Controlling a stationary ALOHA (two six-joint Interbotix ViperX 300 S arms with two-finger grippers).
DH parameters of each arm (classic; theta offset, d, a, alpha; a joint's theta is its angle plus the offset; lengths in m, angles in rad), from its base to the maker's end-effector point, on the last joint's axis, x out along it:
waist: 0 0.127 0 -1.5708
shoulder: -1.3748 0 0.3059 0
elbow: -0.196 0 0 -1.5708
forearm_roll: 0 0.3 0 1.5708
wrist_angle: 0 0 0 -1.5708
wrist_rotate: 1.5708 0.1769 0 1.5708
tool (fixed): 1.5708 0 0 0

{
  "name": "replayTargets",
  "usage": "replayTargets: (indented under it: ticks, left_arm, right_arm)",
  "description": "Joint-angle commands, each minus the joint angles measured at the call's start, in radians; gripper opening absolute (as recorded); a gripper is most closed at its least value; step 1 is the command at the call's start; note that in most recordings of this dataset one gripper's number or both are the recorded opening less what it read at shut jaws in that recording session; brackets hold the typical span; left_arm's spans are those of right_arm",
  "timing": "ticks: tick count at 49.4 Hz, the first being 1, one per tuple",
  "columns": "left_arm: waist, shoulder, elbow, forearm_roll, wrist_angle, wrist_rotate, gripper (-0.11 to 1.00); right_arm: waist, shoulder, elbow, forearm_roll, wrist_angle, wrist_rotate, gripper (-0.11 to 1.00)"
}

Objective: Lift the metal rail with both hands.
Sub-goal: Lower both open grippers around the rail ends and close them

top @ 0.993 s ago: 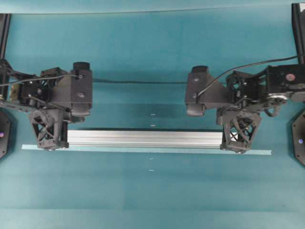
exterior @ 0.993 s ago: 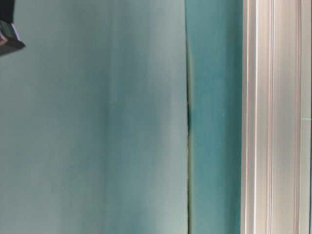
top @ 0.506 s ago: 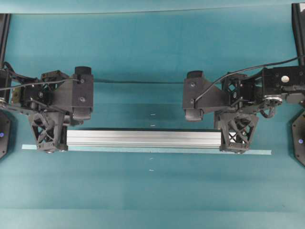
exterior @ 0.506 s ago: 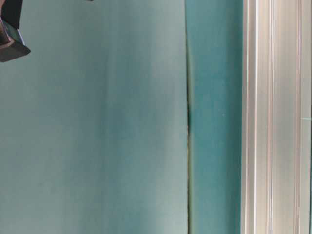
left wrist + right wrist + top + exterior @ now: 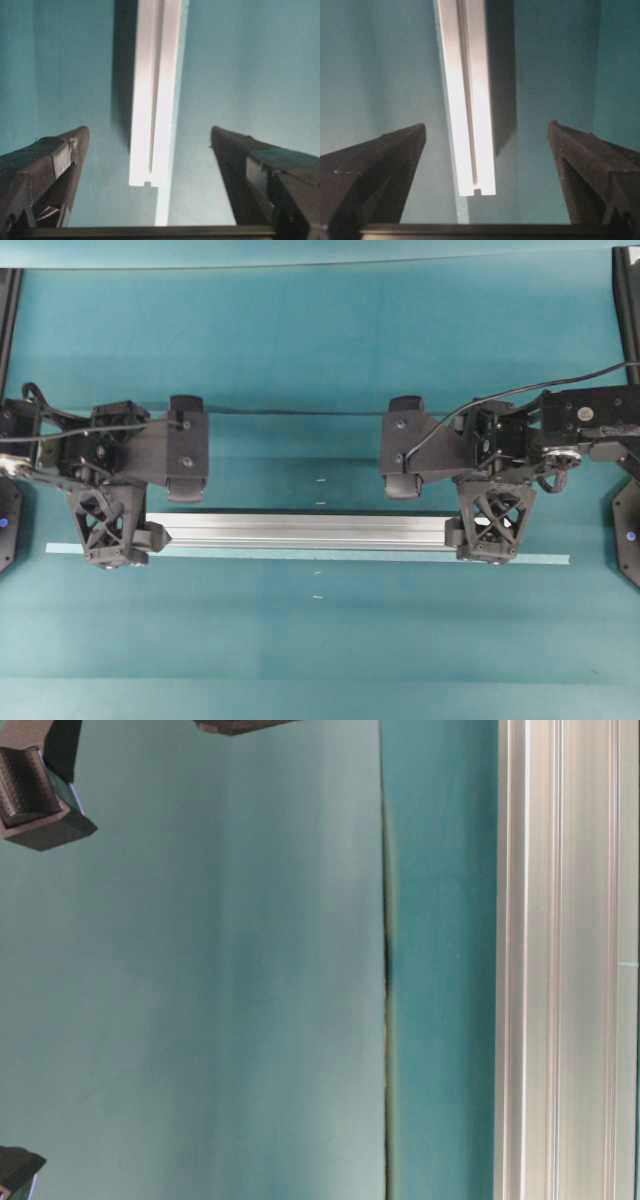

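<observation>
A teal table surface (image 5: 320, 350) fills the overhead view, and across its middle the metal rail (image 5: 300, 530) lies flat, its long axis running left to right, just beside a thin pale-green tape strip (image 5: 540, 559) along its near edge. One black arm stands at each end of the bar. The left gripper (image 5: 108, 530) sits over the rail's left end and the right gripper (image 5: 493, 525) over its right end, so neither arm is nearer than the other; each has its own end to take. Both wrist views show the fingers spread wide, with the rail's cut end centred in the gap between them and touching neither finger (image 5: 45, 165) (image 5: 375, 165). Nothing is held. Judged from this, the lift has not begun: each pair of jaws would need to close across the bar's width first.
</observation>
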Motion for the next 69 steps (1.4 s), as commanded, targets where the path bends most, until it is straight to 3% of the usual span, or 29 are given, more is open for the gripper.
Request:
replayTargets:
  ticks: [1, 16, 30, 69]
  left_arm:
    - [-0.006, 0.0, -0.011, 0.002, -0.003, -0.003, 0.98]
    - [-0.006, 0.037, -0.003, 0.002, -0.038, 0.003, 0.98]
    - [0.0, 0.118, 0.051, 0.002, -0.161, 0.003, 0.98]
    - [0.037, 0.279, 0.126, 0.002, -0.403, 0.003, 0.98]
  right_arm:
    - [0.002, 0.003, -0.005, -0.002, -0.006, -0.002, 0.99]
    - [0.015, 0.012, 0.011, 0.0, -0.038, 0.0, 0.99]
    - [0.021, 0.041, 0.098, 0.02, -0.15, 0.002, 0.99]
    - [0.026, 0.166, 0.232, 0.018, -0.433, -0.006, 1.0]
